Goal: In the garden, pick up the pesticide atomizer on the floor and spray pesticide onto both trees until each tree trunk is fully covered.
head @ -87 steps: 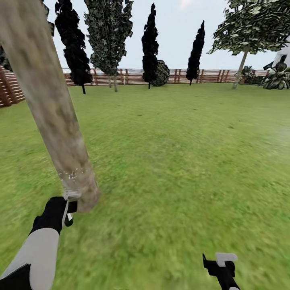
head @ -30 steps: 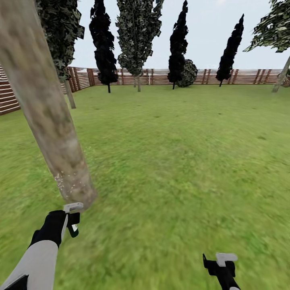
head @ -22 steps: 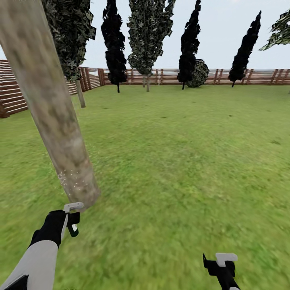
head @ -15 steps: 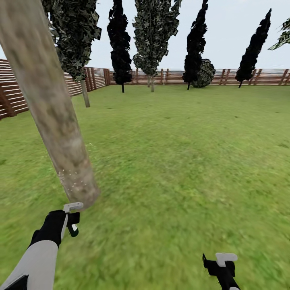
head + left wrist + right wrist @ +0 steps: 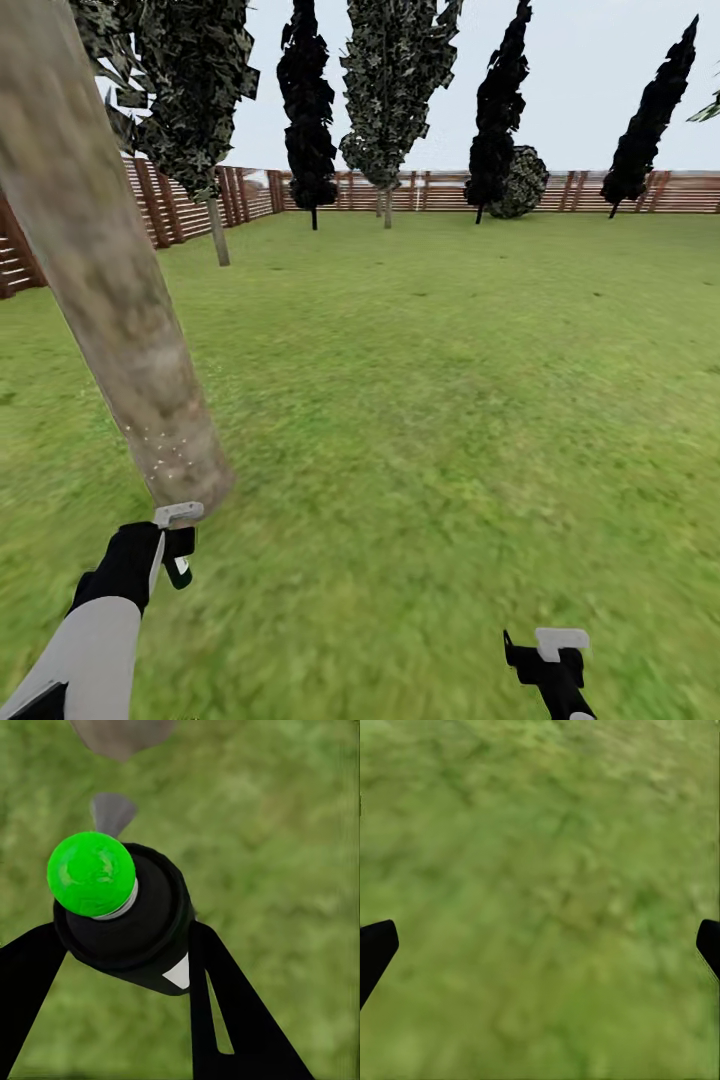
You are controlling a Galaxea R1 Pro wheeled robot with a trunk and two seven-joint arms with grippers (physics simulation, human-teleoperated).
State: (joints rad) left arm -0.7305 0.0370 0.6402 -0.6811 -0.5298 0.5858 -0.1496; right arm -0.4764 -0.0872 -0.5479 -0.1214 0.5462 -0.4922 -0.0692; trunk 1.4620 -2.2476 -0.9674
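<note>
Since the earlier head pictures the whole view has swung leftward — more of the slatted fence (image 5: 200,195) comes in beyond the near tree trunk (image 5: 120,310), and the far row of dark trees has slid across the frame, so the camera has turned rather than the things. Against the trunk, the left gripper (image 5: 172,540) sits lower and nearer to me than in the earliest picture, just short of the trunk's flared base, its fingers clamped on the pesticide atomizer (image 5: 178,568). The left wrist view shows the bottle seated between the two black fingers (image 5: 225,1005), its dark body (image 5: 142,937) and a bright green cap facing the lens, the grass floor (image 5: 285,832) beyond. The right gripper (image 5: 555,650) hangs well away from the trunk over bare grass, fingers spread apart and holding nothing.

Pesticide (image 5: 165,455) shows as fine white specks in a narrow band low on the trunk, just above the base. Higher up the bark looks clean — so I judge this first trunk only partly covered. A second thin-trunked tree (image 5: 218,230) stands far behind the trunk near the fence; whether it is the other target I cannot tell, and no specks are visible on it
</note>
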